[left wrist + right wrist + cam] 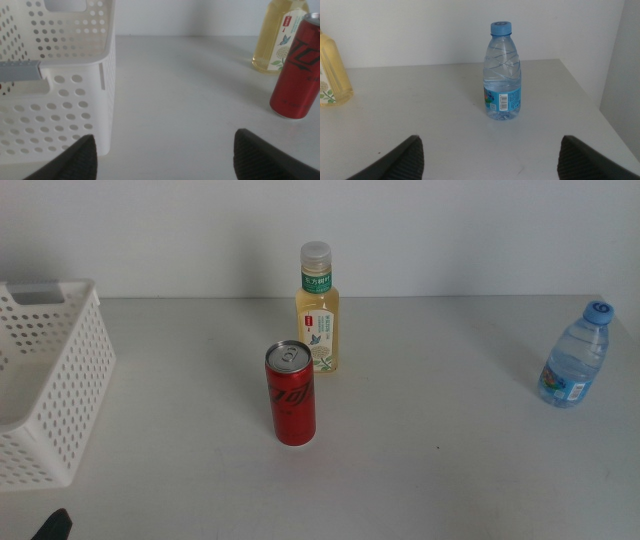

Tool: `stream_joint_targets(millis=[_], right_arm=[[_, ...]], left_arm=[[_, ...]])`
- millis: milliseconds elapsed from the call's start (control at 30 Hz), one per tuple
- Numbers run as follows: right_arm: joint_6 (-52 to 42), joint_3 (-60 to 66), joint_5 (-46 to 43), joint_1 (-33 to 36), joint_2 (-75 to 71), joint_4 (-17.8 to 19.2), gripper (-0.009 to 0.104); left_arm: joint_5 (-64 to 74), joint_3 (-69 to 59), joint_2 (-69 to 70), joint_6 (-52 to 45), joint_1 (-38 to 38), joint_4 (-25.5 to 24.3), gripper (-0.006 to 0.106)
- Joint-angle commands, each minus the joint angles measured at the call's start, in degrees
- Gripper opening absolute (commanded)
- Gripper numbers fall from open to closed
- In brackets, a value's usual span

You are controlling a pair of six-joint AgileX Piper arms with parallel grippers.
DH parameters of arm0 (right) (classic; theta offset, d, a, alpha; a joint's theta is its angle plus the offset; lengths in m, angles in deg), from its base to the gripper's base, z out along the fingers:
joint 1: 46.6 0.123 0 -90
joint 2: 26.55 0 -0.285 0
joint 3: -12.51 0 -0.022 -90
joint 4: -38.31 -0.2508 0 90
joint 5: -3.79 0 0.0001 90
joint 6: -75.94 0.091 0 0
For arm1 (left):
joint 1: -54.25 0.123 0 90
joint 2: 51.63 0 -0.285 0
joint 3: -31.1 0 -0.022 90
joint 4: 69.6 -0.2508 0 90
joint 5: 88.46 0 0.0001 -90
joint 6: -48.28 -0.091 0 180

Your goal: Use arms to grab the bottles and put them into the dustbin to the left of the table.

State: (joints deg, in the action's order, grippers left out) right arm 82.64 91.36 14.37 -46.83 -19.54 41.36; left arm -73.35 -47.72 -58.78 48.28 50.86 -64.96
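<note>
Waiting at the near edge of the table [450,470], both pincers gape empty: left pincer [162,155] beside the dustbin [50,380], right pincer [490,160] facing the water bottle [502,75]. Red can [290,395] and tea bottle [318,310] stand mid-table. No grasp has begun; next comes an approach.

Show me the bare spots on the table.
Bare table lies between the red can and the water bottle, and between the dustbin and the can. The can and the tea bottle crowd the middle.
</note>
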Motion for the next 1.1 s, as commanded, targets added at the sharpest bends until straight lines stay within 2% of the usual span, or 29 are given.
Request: stream_joint_targets(millis=[0,233,500,833,1067], right_arm=[[-0.51,-0.54,-3.99,-0.25,-1.21,0.97,0.092],[-0.51,-0.54,-3.99,-0.25,-1.21,0.97,0.092],[-0.51,-0.54,-3.99,-0.25,-1.21,0.97,0.092],[-0.51,-0.54,-3.99,-0.25,-1.21,0.97,0.092],[-0.51,-0.54,-3.99,-0.25,-1.21,0.97,0.092]], left_arm=[[-5.48,1.09,-0.57,-0.60,-0.79,1.09,0.093],[-15.51,6.28,-17.49,-1.80,-10.23,-1.66,0.093],[-38.49,6.28,-37.82,-2.57,-20.43,-2.99,0.093],[-58.86,6.28,-55.29,-3.05,-21.54,-3.55,0.093],[-63.36,6.28,-59.54,-2.87,-21.54,-3.97,0.093]])
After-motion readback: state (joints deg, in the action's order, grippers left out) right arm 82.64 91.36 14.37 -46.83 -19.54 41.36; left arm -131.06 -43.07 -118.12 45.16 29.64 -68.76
